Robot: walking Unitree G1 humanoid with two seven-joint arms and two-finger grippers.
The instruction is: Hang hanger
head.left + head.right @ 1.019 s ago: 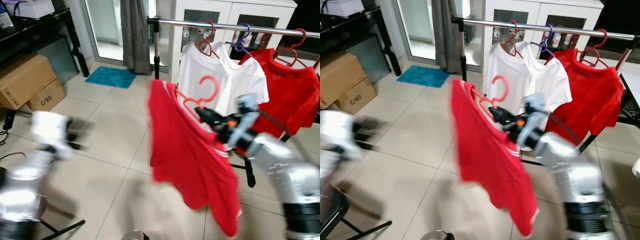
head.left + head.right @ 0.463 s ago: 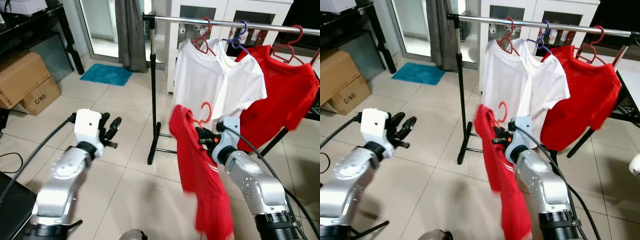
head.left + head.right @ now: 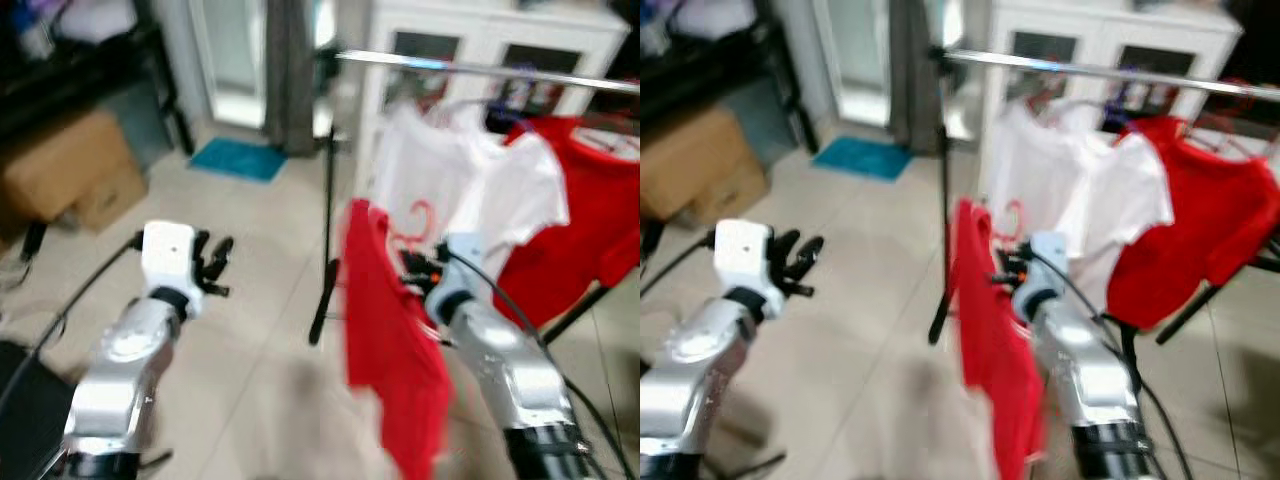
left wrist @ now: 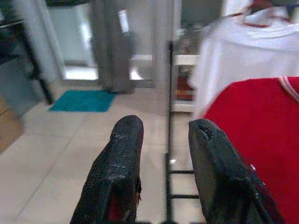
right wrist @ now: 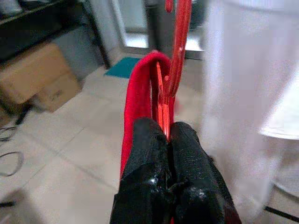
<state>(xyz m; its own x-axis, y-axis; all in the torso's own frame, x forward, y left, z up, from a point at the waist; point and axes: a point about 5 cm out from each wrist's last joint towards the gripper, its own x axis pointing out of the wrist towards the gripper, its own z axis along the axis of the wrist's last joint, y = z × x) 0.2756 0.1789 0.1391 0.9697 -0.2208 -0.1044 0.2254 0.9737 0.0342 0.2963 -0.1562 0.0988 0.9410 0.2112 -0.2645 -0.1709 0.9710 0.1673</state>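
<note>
Red hanger [image 5: 175, 60] with red shirt [image 3: 385, 330] at frame centre, pinched by clenched right gripper [image 5: 169, 133], below the rail [image 3: 480, 68] at upper right. Left gripper [image 4: 163, 154] at left, fingers parted, grasping nothing.

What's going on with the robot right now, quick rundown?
Right gripper clamped on red hanger carrying red shirt, below the rail. Left gripper open, empty. White shirts hang on the rail ahead.
</note>
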